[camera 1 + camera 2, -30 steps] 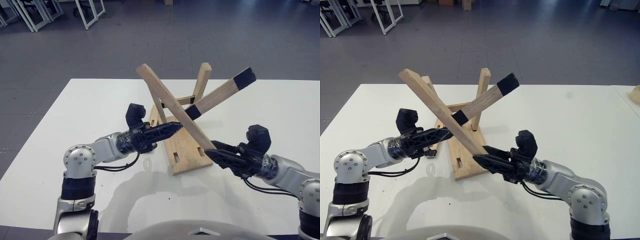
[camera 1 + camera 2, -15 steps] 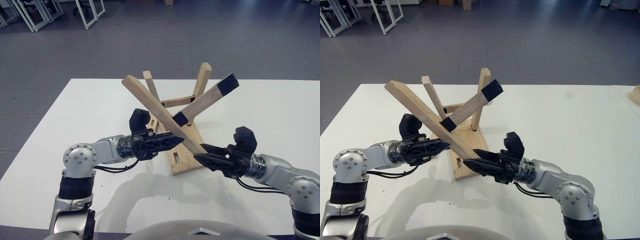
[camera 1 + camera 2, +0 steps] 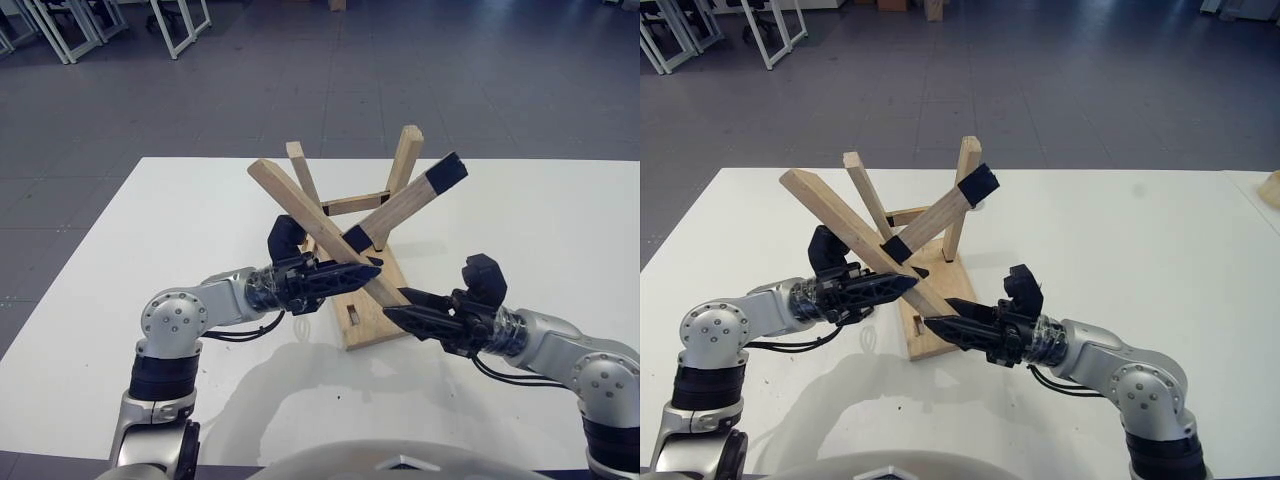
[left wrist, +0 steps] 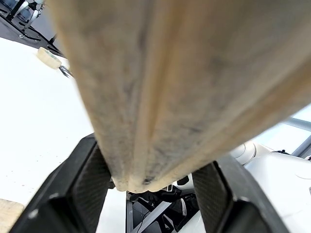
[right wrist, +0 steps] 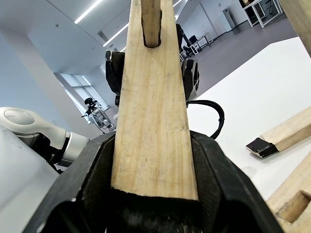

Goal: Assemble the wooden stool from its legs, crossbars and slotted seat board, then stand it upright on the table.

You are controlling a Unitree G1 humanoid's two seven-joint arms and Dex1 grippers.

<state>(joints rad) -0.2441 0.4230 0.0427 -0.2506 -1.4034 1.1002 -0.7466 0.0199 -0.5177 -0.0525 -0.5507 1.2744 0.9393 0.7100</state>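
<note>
White table (image 3: 180, 210) carries the seat board (image 3: 366, 324), two legs (image 3: 408, 158) and a crossbar (image 3: 355, 203) already standing in it. Right claw (image 3: 398, 303) pinches a plain leg (image 3: 300, 205); left claw (image 3: 368, 270) apparently pinches the same leg higher up. It is not seated yet.

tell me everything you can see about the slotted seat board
The seat board is a pale, bare wood plank lying flat on the white table, running away from the robot. One rectangular slot shows near its near end. At its far end two legs stand up from it, leaning apart, joined by a crossbar. The long leg in both grippers and the black-tipped bar joined to that leg cross above it.
</note>
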